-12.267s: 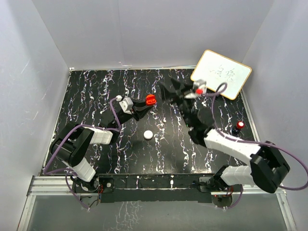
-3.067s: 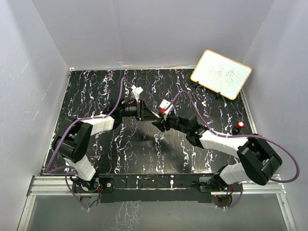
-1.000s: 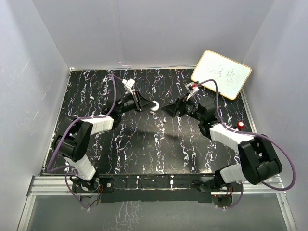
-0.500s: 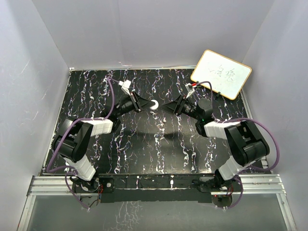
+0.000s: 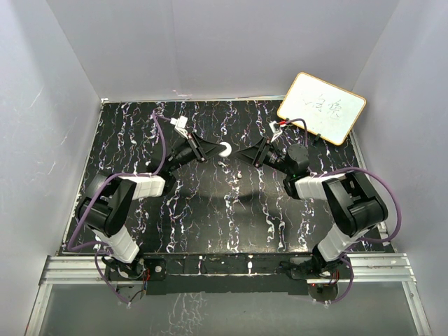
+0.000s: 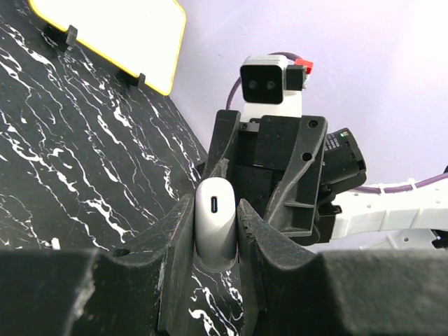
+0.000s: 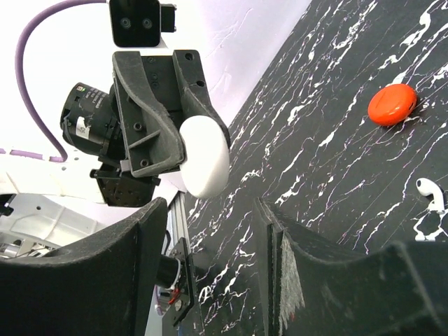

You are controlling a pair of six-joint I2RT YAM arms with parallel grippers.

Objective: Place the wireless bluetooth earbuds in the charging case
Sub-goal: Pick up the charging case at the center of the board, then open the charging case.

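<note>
Above the middle of the black white-veined tabletop [image 5: 210, 224], the left gripper [image 6: 215, 208] is clamping the white rounded plastic charging case [image 6: 215, 234] tight between its fingers. It is holding the case off the surface with the port end pointing back toward the left wrist. The right gripper [image 7: 210, 210] is facing it head-on, just beside the case, jaws standing partly apart and gripping nothing. A small white stemmed earbud [image 7: 428, 189] is lying on the tabletop, well apart from the case and near a red round glossy puck [image 7: 392, 103]. A white board with a yellow frame [image 5: 322, 107] is standing at the far right corner.
</note>
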